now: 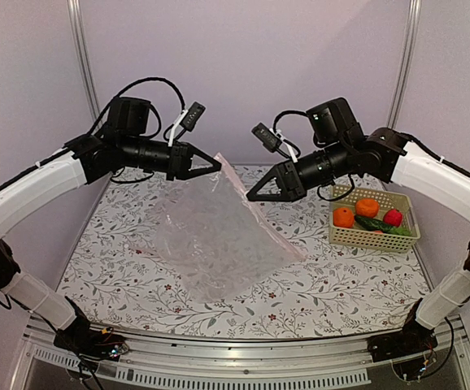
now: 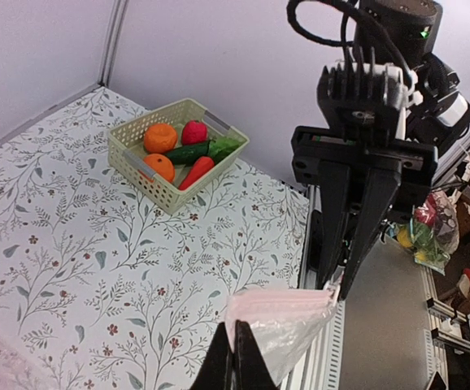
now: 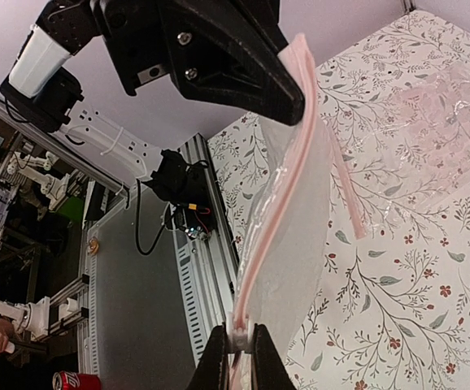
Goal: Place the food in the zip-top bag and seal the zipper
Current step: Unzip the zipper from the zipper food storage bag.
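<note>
here, we saw our left gripper [image 1: 217, 165] clenched on the upper end of the zipper [image 1: 280, 227], our right gripper [image 1: 250, 196] pinching its white slider [image 3: 239, 335] lower down, the zip-top bag [image 1: 219, 236] draping from them onto the table [image 1: 341, 284], the food [image 1: 367, 215] well apart in the basket [image 1: 373, 242]

- Light: soft, even illumination is falling from overhead in all three views; nothing is burning out
- Shadows: faint, diffuse ones are lying under the zip-top bag [image 1: 219, 236] and beside the basket [image 1: 373, 237] on the table [image 1: 121, 268]
- Glare: a pale sheen is showing on the bag's crinkled film
- Focus: the top view is reading slightly soft overall; the right wrist view is keeping the zipper [image 3: 288, 187] crisp
- Dark areas: the left gripper [image 2: 233, 333] is showing as a near-black shape with little detail; the room beyond the table edge is sitting dimmer
- Distortion: wide-angle lenses are bending straight edges toward the wrist views' borders
</note>
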Available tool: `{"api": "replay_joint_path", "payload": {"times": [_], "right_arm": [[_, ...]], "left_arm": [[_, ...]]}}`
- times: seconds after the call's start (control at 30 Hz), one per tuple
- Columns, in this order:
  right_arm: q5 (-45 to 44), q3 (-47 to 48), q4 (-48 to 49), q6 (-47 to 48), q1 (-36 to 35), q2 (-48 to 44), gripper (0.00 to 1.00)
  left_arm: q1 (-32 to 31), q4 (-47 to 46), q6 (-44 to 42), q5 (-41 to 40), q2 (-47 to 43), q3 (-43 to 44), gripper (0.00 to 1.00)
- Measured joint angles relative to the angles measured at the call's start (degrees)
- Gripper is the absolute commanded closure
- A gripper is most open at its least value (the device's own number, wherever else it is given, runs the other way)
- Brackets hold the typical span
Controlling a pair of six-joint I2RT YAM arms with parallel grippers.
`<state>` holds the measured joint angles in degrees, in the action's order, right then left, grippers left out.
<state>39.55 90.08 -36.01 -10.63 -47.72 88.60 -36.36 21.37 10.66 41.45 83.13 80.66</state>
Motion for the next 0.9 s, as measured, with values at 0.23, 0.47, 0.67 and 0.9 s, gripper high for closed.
{"api": "replay_joint_path", "payload": {"times": [0.23, 0.47, 0.67, 0.9], "right_arm": [[-0.02, -0.11, 0.02, 0.0, 0.0, 0.37, 1.0], [-0.04, -0.2, 0.02, 0.0, 0.0, 0.48, 1.0], [-0.09, -0.59, 0.07, 0.0, 0.0, 0.48, 1.0], [-0.55, -0.76, 0.48, 0.0, 0.0, 0.48, 1.0]], "left_arm": [[1.29, -0.96, 1.01, -0.72, -0.28, -0.28, 1.0], [2.56, -1.33, 1.81, -1.49, -1.05, -0.96, 1.0], [3.72, -1.92, 2.54, -2.12, -1.09, -1.09, 1.0], [4.63, -2.25, 3.15, -2.23, -1.14, -1.9, 1.0]]}}
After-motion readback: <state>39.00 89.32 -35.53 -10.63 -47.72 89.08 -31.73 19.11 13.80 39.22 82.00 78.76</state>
